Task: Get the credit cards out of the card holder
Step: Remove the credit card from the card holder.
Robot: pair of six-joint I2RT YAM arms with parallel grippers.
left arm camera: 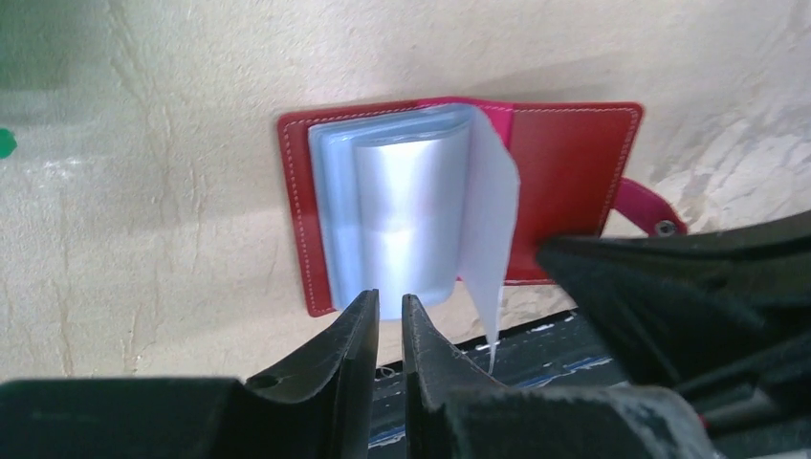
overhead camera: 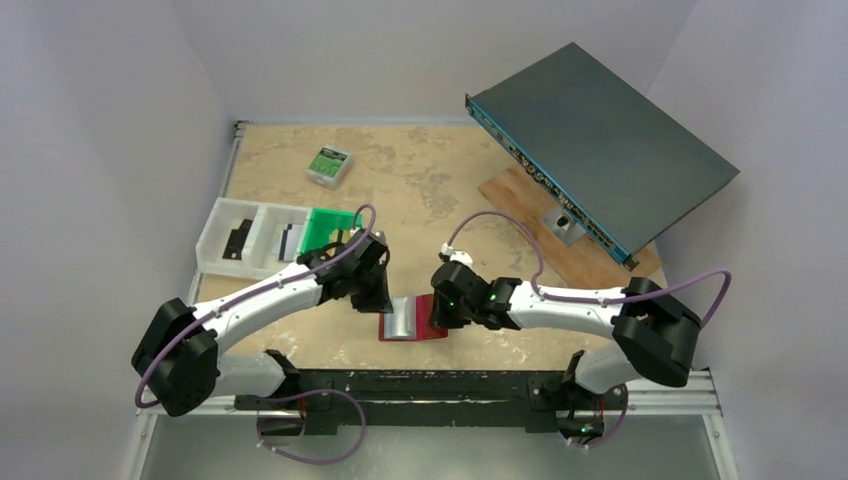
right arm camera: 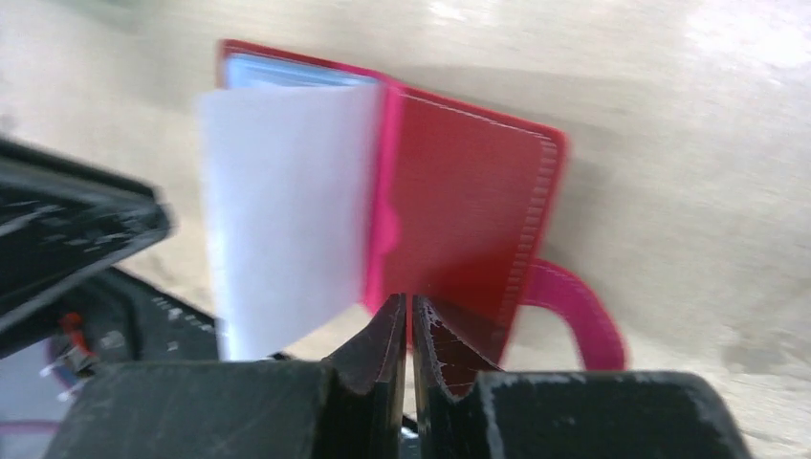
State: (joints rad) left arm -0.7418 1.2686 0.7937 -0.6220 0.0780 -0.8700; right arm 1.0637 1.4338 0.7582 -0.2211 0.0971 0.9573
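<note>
The red card holder lies open on the table between both arms. Its pale grey-blue sleeves bulge up on the left half, and one white leaf stands upright at the spine. No credit cards show; what the sleeves hold is hidden. My left gripper sits at the sleeves' near edge, its jaws a narrow slit apart with nothing between them. My right gripper is shut, with its tips at the near edge of the red right cover. The pink snap tab sticks out to the right.
A white divided tray with flat dark pieces and a green bin stand behind the left arm. A small green-and-white box lies further back. A dark flat device leans on a wooden board at back right.
</note>
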